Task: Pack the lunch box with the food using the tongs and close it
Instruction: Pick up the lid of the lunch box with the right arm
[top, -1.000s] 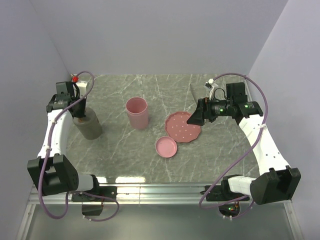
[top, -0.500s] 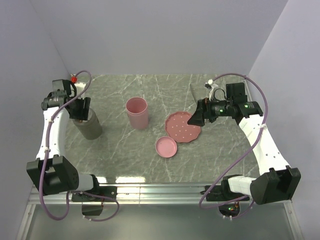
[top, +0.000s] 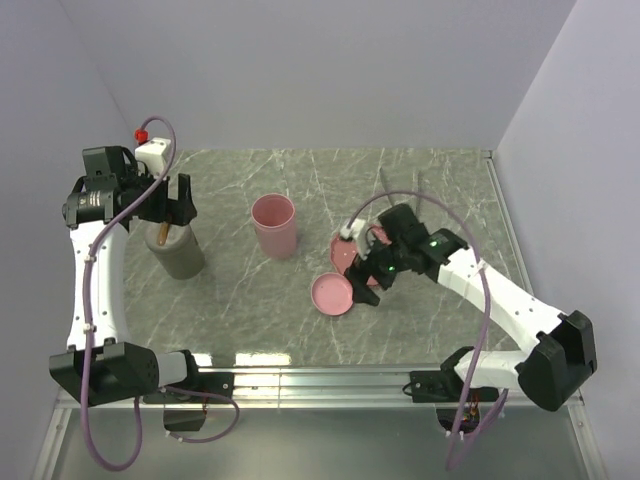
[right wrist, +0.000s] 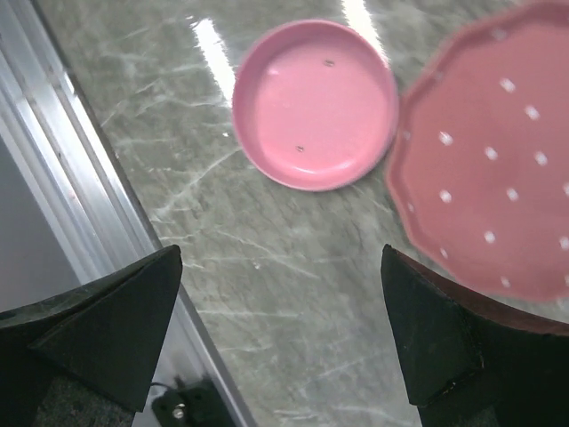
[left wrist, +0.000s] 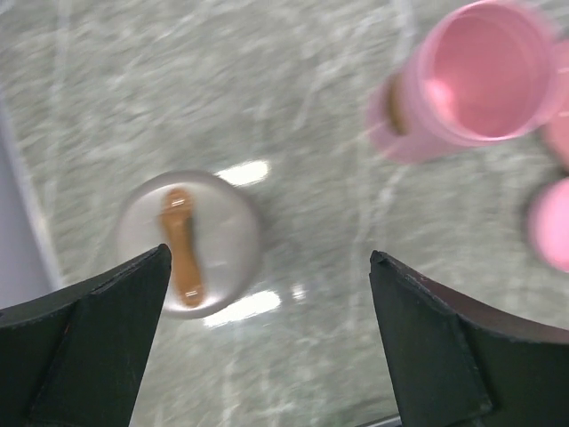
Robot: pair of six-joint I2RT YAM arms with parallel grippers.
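— Where is the left gripper [left wrist: 269, 267]?

— It hangs over the far-left part of the surface [top: 240, 310], fingers spread wide and holding nothing. In its wrist view the lunch box [left wrist: 222, 240] sits below and a little left of the gap between the fingers. It is a grey round canister with its lid on and a brown handle [left wrist: 180, 253] across the top.

— And the right gripper [right wrist: 280, 258]?

— Also wide open and empty, low over the middle of the surface. The speckled pink plate [right wrist: 498, 178] is under its right finger, and the shallow pink dish [right wrist: 314, 102] lies just beside the plate, on the near-left side.

— Anything between the two arms?

— A tall pink cup [top: 274, 225] stands upright and open, well apart from the lunch box and to the left of the plate.

— The tongs [top: 385, 188]?

— In the overhead view, two thin grey lines lie on the surface beyond the plate, toward the far right. They look like the tongs, but they are too slim there to be sure.
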